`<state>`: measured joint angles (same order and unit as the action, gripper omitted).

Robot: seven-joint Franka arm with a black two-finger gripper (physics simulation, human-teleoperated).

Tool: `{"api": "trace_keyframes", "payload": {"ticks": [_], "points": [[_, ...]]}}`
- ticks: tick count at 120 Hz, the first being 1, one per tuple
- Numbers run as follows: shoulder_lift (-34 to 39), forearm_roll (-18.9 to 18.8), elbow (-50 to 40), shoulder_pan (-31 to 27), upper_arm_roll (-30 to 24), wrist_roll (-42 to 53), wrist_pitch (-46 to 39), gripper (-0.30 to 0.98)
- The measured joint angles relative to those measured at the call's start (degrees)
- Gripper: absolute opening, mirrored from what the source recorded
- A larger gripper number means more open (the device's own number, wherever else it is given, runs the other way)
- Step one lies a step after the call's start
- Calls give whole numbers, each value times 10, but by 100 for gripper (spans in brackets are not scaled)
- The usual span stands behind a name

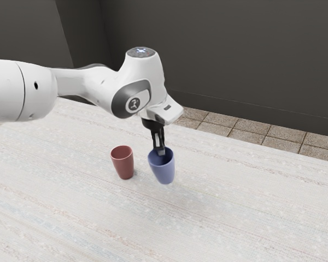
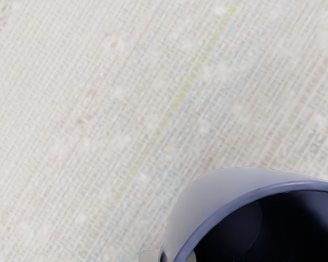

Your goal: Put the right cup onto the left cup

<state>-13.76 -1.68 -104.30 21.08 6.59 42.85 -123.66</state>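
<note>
One gripper (image 1: 160,151), pointing down, has the blue cup (image 1: 163,171) pinched by its wall at the rim, one fingertip inside and one outside; cup mouth is up, can't tell if its base touches the tabletop (image 1: 229,202). Red cup (image 1: 123,166) stands upright on the tabletop, near the blue one but apart, toward the exterior view's left. White arm (image 1: 82,82) reaches in from that side, tiled floor (image 1: 251,126) beyond the tabletop.

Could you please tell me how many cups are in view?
2: a red cup on the table and, beside it, a blue cup, its rim held in the gripper.
</note>
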Motion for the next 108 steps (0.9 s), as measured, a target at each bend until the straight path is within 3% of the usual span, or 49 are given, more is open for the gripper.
{"api": "trace_keyframes", "payload": {"ticks": [23, 47, 108], "points": [[42, -3, -12, -54, 0, -8, 39, -10], [63, -29, -9, -93, 3, -13, 75, -10], [41, -86, 37, -103, 32, -5, 124, -10]]}}
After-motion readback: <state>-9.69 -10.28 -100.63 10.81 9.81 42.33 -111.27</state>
